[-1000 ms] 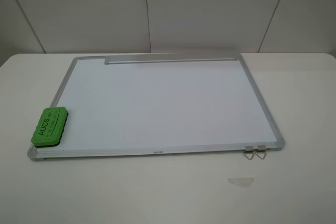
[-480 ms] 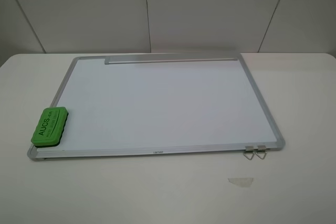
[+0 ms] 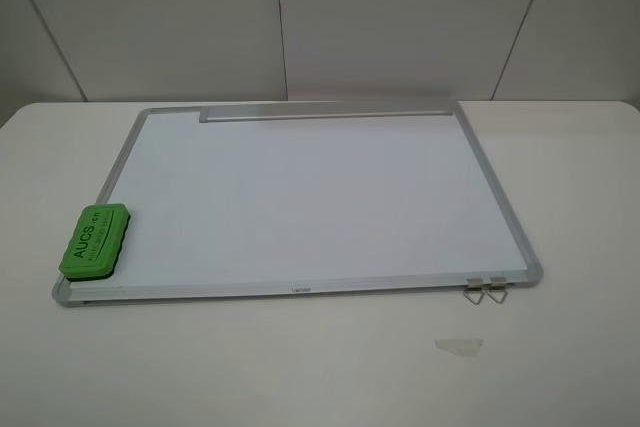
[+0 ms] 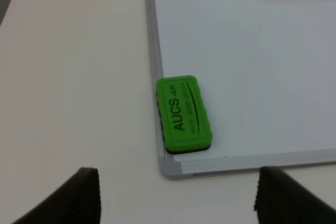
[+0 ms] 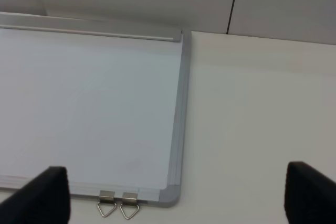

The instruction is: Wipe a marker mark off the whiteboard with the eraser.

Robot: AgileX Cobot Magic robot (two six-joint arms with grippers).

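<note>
Left wrist view: left hand [image 4: 178, 195] spread wide, empty, poised over bare counter [image 4: 79, 77]. Straight ahead, well clear of the fingers [image 4: 84, 192]: eraser [image 4: 184, 114], on the near left corner of whiteboard [image 4: 150, 35], long axis running away from the hand, along the frame. Right hand [image 5: 173, 198] likewise wide, empty, at the near right corner by the clips [image 5: 118, 204]; farther off. Marker mark: none discernible.
</note>
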